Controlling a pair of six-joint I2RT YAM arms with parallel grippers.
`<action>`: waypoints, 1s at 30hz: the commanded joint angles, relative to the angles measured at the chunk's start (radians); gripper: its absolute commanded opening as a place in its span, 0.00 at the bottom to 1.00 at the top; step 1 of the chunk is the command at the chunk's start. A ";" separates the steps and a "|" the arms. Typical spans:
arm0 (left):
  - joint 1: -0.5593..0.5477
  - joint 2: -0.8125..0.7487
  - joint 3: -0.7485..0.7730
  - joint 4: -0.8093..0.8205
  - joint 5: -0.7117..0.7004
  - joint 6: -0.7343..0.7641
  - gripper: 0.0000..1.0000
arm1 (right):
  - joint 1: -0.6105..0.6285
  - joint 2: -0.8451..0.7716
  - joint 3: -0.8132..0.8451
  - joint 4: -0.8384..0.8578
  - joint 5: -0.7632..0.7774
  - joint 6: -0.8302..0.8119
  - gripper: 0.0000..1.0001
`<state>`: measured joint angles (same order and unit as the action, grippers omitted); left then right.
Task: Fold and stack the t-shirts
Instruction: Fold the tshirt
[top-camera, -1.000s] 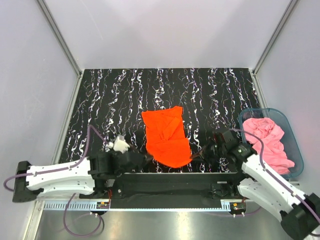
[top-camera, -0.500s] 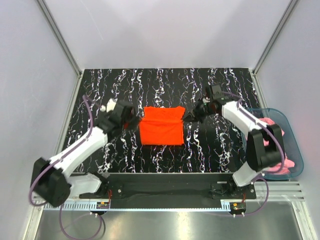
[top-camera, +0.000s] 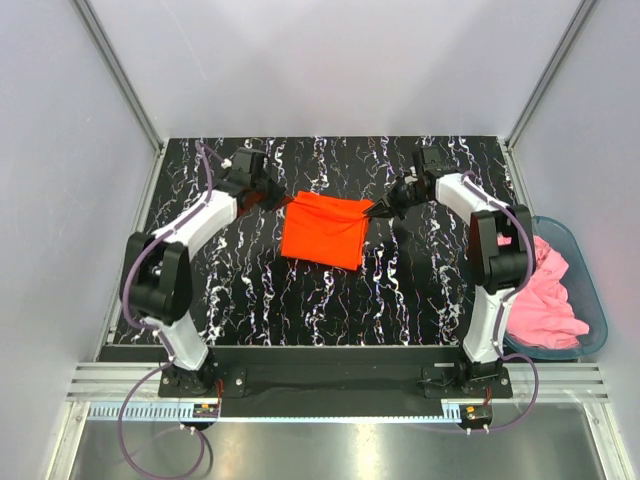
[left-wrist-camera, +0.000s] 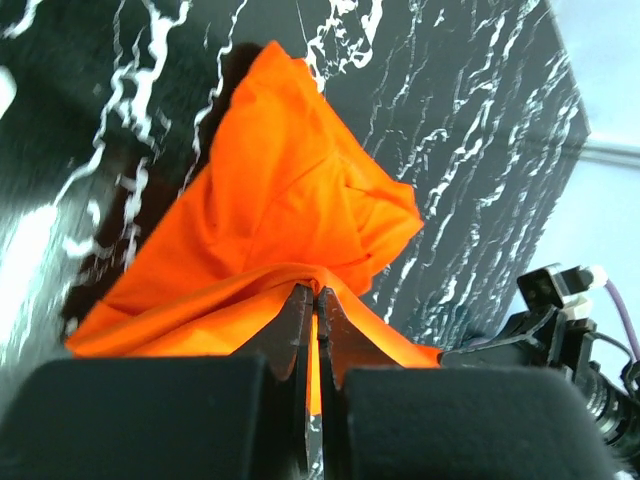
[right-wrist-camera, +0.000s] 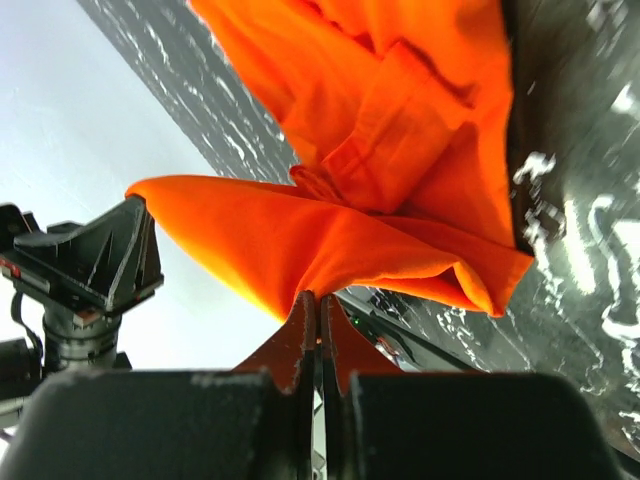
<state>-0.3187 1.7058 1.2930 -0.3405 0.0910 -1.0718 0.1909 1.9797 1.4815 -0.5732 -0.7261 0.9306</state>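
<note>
The orange-red t-shirt (top-camera: 323, 230) hangs as a folded rectangle over the middle of the black marbled table, held up by its two far corners. My left gripper (top-camera: 280, 198) is shut on its far left corner; the left wrist view shows the orange-red cloth (left-wrist-camera: 290, 200) pinched between the closed jaws (left-wrist-camera: 312, 292). My right gripper (top-camera: 375, 209) is shut on the far right corner, with the same cloth (right-wrist-camera: 400, 150) draping from its jaws (right-wrist-camera: 320, 297). The light pink t-shirt (top-camera: 540, 285) lies crumpled in a bin at the right.
The translucent blue bin (top-camera: 592, 290) stands off the table's right edge. Aluminium frame posts and white walls close in the left, right and far sides. Both arms stretch forward along the table's sides.
Both grippers have carried the orange-red shirt away from the near edge toward the far half of the table, and the shirt has gone from a loose draped shape to a neater rectangle.
</note>
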 joint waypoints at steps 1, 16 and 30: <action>0.027 0.072 0.094 0.055 0.108 0.105 0.00 | -0.024 0.053 0.069 -0.007 -0.053 -0.024 0.00; 0.023 -0.171 -0.127 0.040 0.141 0.085 0.00 | -0.013 -0.166 -0.148 -0.028 -0.052 -0.039 0.00; -0.046 -0.761 -0.515 -0.029 0.116 -0.071 0.00 | 0.130 -0.625 -0.496 -0.033 0.011 0.097 0.00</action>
<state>-0.3454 1.0252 0.8066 -0.3668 0.2283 -1.0924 0.2989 1.4452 1.0248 -0.5861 -0.7403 0.9676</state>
